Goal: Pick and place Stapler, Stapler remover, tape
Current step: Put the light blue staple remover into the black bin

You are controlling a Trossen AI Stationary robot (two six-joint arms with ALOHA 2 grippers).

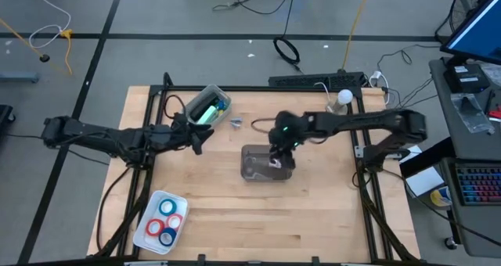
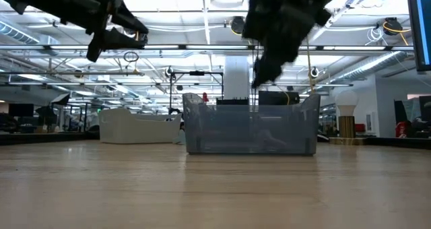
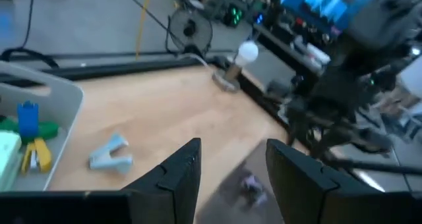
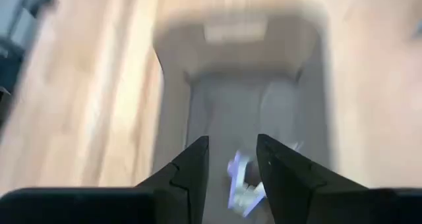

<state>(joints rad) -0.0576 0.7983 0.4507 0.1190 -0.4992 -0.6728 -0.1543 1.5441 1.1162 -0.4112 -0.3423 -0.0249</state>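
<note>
My right hand (image 4: 232,159) hangs over the clear grey plastic bin (image 1: 252,170), fingers parted above a small pale lavender plastic stapler remover (image 4: 242,184) lying inside.

Overhead and table-level views share the grey bin (image 1: 264,164).

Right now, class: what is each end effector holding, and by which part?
Nothing: the right end effector stands open above a staple remover in the bin; the left end effector is empty.

Both arms were matte black, built of slim jointed segments. The right arm (image 1: 344,124) carried a small green light near its wrist; each wrist ended in two dark, angular jaws.
</note>
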